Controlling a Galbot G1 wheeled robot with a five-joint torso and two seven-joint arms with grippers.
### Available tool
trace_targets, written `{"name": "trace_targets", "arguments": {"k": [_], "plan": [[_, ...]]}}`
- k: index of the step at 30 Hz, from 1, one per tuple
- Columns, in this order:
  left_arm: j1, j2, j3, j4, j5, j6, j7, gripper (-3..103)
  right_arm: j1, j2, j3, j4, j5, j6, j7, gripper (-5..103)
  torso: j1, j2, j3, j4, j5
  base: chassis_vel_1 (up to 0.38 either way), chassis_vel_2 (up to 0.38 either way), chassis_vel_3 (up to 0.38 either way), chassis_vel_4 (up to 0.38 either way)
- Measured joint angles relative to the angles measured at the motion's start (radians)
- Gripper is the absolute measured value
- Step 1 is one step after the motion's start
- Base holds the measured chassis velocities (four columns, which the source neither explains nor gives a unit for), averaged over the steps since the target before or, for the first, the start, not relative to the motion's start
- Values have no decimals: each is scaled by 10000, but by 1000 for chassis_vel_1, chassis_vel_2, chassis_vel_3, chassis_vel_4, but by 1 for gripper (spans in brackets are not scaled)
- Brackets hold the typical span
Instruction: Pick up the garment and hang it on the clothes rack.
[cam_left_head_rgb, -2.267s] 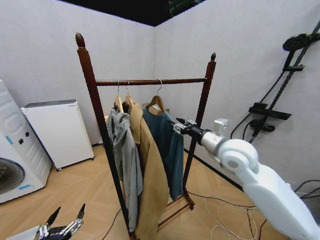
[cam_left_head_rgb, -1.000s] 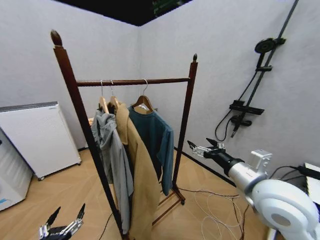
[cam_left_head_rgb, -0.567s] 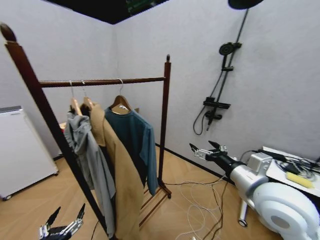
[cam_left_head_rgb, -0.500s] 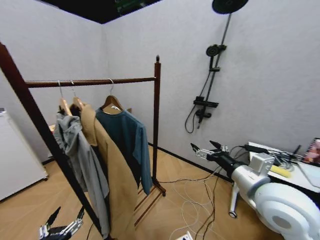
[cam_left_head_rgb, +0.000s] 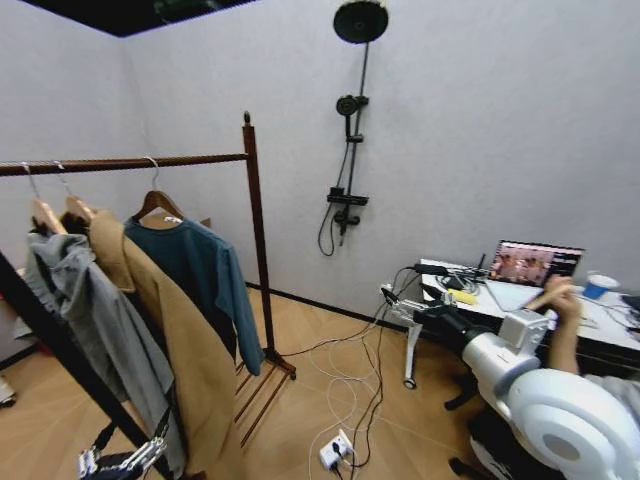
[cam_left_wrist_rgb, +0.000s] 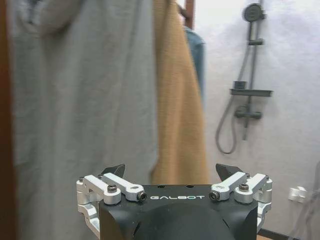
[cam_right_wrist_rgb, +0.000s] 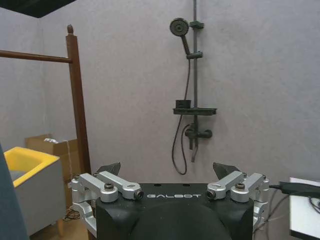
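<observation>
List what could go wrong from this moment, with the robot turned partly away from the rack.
1. Loose cables and a power strip lie on the floor near the clothes rack; the base could snag them.
2. The open right claw reaches toward the desk where a person's hand rests; a swing might hit it.
3. The open left claw sits low, close to the grey hooded sweatshirt and tan coat; it could catch them beside the garment.

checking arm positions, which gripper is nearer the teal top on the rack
Left. The left gripper sits low by the hanging clothes, below the teal top. The right gripper is held out across the room toward the desk.
</observation>
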Motion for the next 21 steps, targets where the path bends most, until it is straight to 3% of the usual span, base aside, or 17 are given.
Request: {"name": "trace_targets", "arguments": {"k": [21], "plan": [[0, 0, 1, 0, 0, 0, 0, 100, 29, 133, -126, 0, -308, 44, -367, 100, 2, -1, 0, 1, -6, -49, -198, -201, -56]]}}
